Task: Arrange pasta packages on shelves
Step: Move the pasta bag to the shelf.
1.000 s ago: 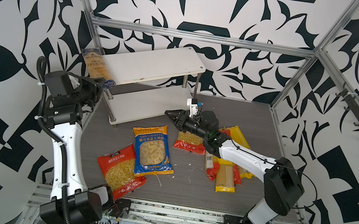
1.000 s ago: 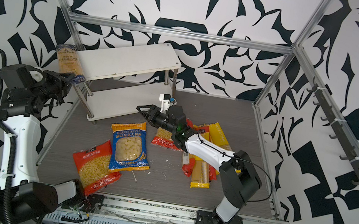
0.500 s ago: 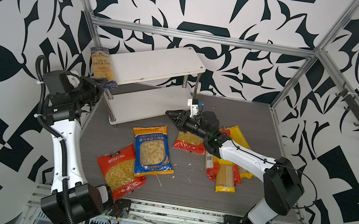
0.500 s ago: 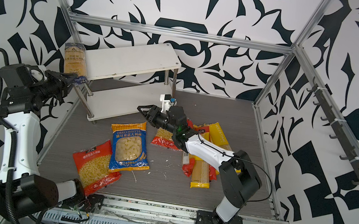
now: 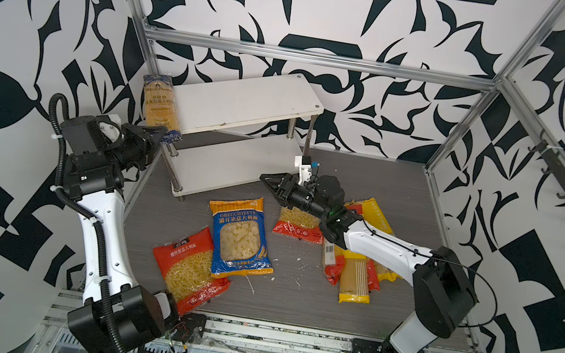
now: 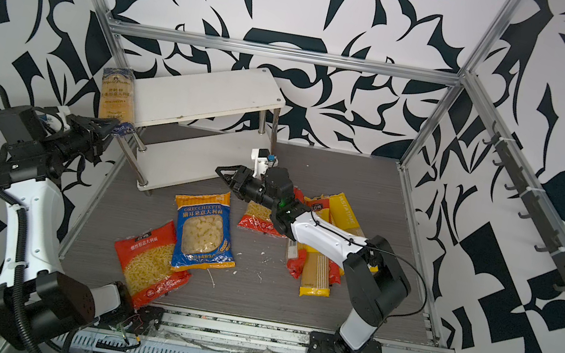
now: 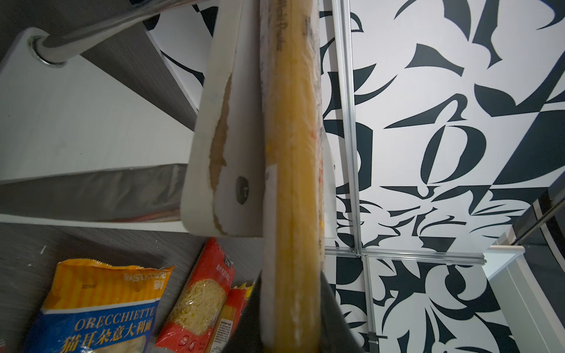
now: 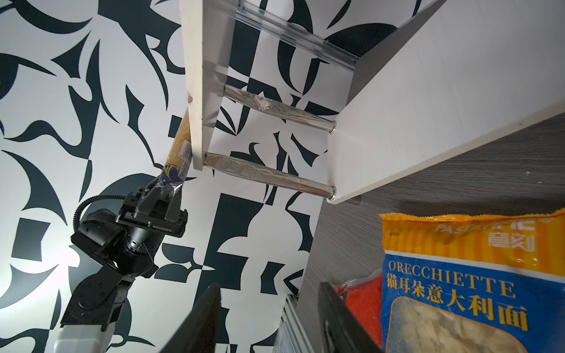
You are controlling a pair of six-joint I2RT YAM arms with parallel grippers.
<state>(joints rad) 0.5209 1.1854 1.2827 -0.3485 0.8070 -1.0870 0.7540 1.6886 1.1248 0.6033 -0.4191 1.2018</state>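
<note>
At the front-left corner of the worktop (image 5: 309,306): a red-orange bag (image 5: 189,272) of short pasta. Lies flat, label up, with its far corner tucked under the blue-orange bag (image 5: 241,238). The latter also flat, clear window up, left of centre and roughly midway between the front and back edges.

Toward the right edge: a heap of spaghetti packs (image 5: 357,279), yellow and red, laid across one another. Partly hidden beneath the right forearm, so no telling how many.

Just beyond, near the middle of the worktop: a second red-orange bag (image 5: 294,224), flat, its far half covered by the right wrist.

Right claw (image 5: 266,182): hovers above the worktop between that bag and the front edge of the lower board, pointing toward the left edge. Stands fairly wide, with nothing between the two dark fingers (image 8: 201,324) in the right wrist view.

Toward the back-left corner: the shelves (image 5: 246,107), two white boards on shiny posts, set askew to the back edge.

Left claw (image 5: 163,134), raised over the left edge just off the rack's left end: clamps the bottom end of a blue-ended spaghetti pack (image 5: 159,102). Holds it nearly level, far length reaching over the left end of the upper board. Touching or not, cannot tell.
</note>
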